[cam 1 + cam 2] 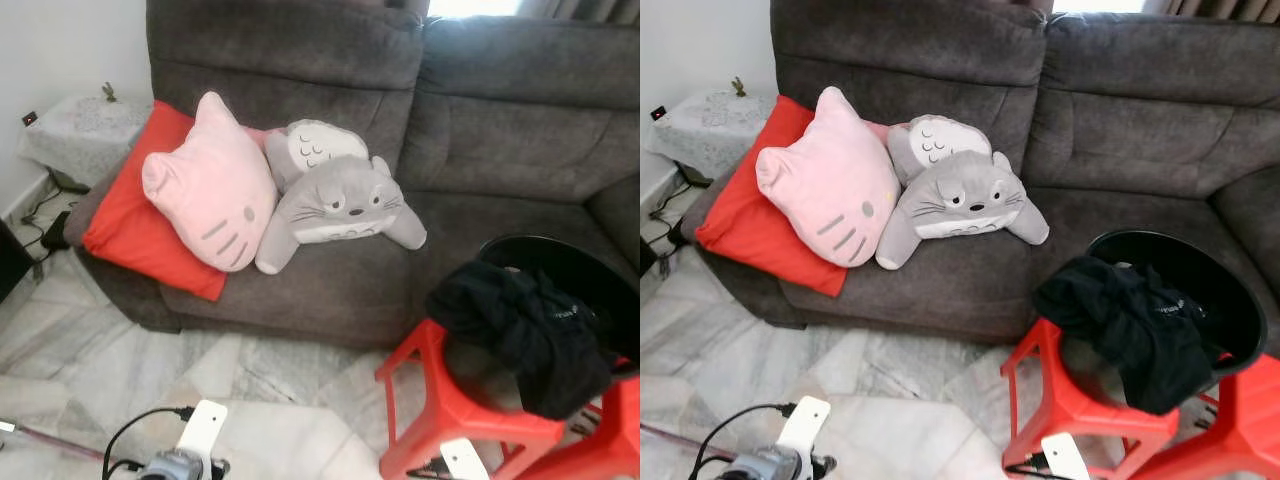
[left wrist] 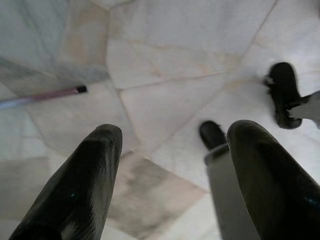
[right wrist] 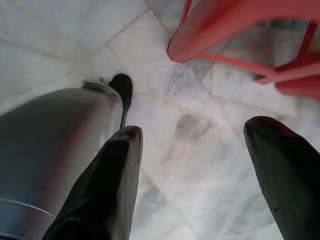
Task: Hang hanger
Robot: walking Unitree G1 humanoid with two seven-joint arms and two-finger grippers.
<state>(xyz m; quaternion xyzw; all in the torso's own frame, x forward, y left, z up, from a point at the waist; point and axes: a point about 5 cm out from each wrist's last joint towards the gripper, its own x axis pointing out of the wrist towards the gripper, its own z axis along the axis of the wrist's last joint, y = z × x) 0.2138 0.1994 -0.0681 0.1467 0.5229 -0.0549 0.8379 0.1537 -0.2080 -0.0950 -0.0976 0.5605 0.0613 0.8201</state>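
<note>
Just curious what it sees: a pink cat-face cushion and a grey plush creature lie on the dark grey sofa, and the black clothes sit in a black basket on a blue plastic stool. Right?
Nearly. The plastic stool is red, not blue, as the left eye view shows. The rest holds: pink cat-face cushion and grey plush creature on the dark grey sofa, black clothes in the black basket.

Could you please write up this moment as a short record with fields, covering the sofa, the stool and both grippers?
Setting: grey sofa on a marble floor.
On sofa: red cushion, pink cat cushion, grey plush.
Stool: red stool carrying a black basket with black clothing draped over its rim.
Left gripper: open, over the floor.
Right gripper: open, over the floor beside the stool.
Hanger: none visible.
</note>
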